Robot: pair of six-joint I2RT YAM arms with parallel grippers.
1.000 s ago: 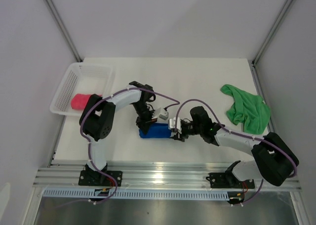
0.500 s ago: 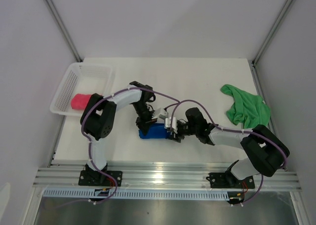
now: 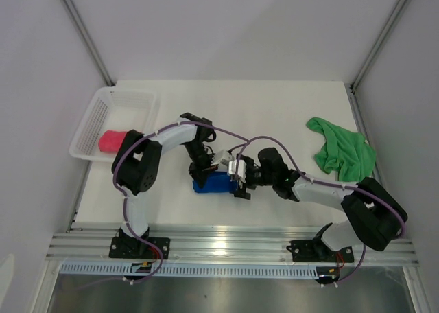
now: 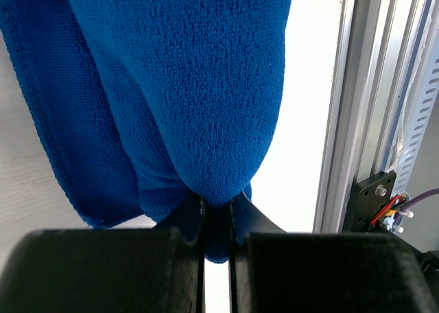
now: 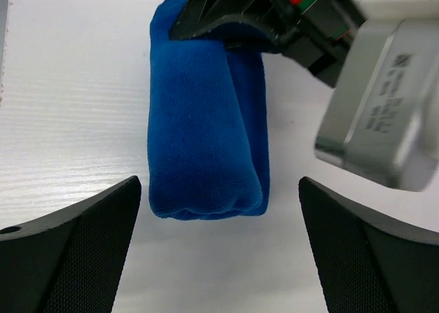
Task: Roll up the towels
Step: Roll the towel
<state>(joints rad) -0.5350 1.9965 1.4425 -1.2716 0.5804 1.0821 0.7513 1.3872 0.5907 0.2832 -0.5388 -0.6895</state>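
A royal blue towel lies rolled into a short cylinder near the table's front middle. My left gripper is shut on a fold at the roll's far end; in the left wrist view the blue towel hangs pinched between the left gripper's jaws. My right gripper stands wide open at the roll's right end; in the right wrist view the blue towel lies between its spread fingers, touching neither. A green towel lies crumpled at the right. A pink-red towel sits rolled in the basket.
A white mesh basket stands at the table's left edge. Aluminium rails run along the front edge. The left arm's wrist camera housing sits close above the roll's right side.
My right gripper has opened wide and let go of the blue roll. The left gripper has stayed shut on the towel, and the roll has not moved.
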